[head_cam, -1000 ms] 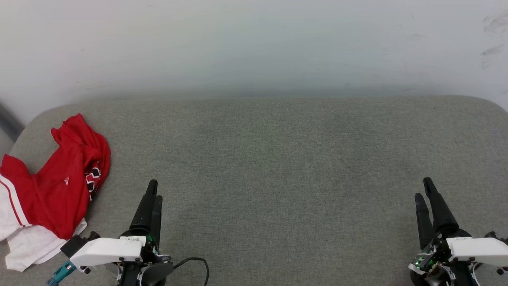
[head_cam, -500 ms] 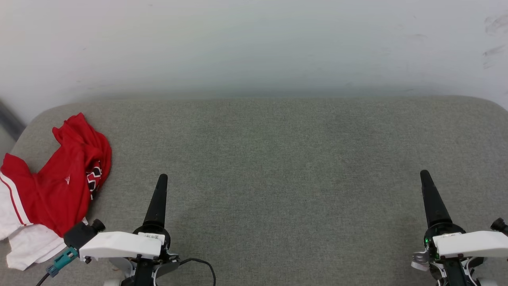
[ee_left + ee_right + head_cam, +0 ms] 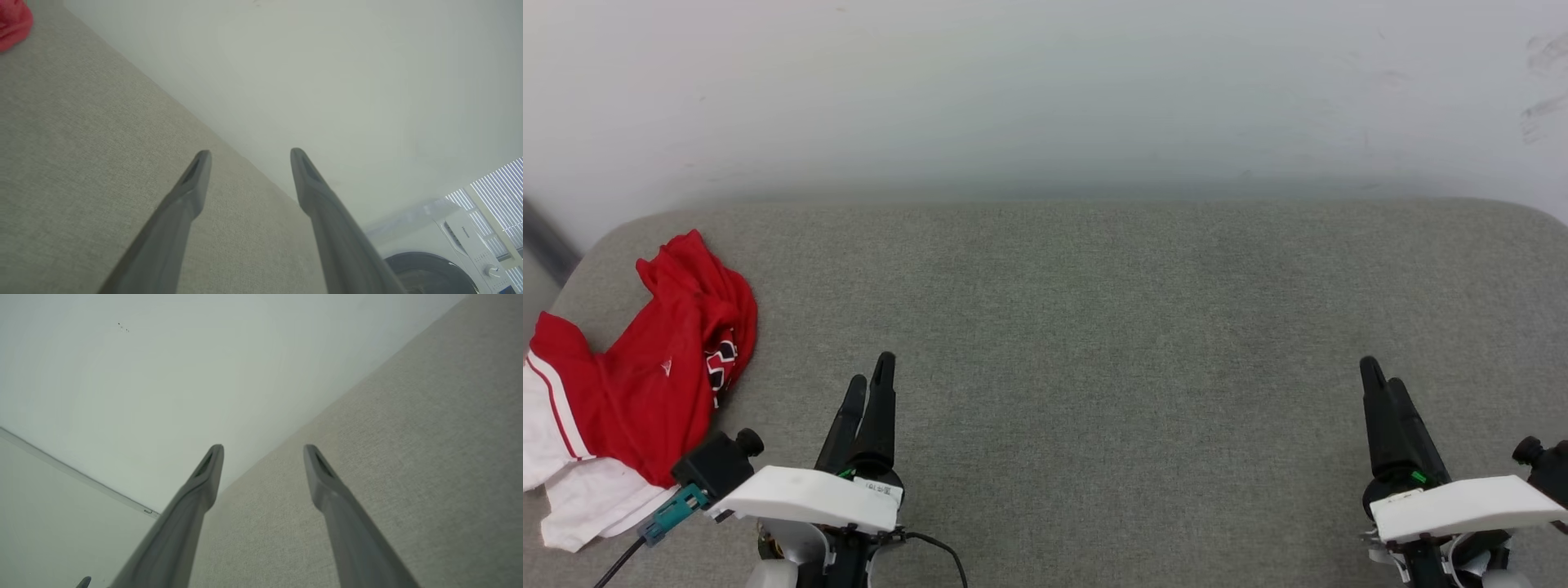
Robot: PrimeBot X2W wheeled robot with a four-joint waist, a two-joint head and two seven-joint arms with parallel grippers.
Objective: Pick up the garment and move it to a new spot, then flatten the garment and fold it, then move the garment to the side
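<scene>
Crumpled red-and-white jersey garment (image 3: 637, 384) lies at far-left edge of my grey woven pad (image 3: 1094, 310), near but clear of my L gripper (image 3: 872, 369). R gripper (image 3: 1380, 374) sits well apart at right; both w/ tapered dark fingers (image 3: 179, 212) spread, empty.

A broad padded surface covered in grey-green woven fabric (image 3: 1094, 327), its far corners rounded, runs right up against a plain off-white wall (image 3: 1045, 90). A few dark scuff marks (image 3: 1543, 57) smudge that wall at the upper right. Off to one side stands a white front-loading washing machine (image 3: 461, 237) with a dark round door, and past it a window with white slatted blinds (image 3: 498, 183). The light is soft and even.
</scene>
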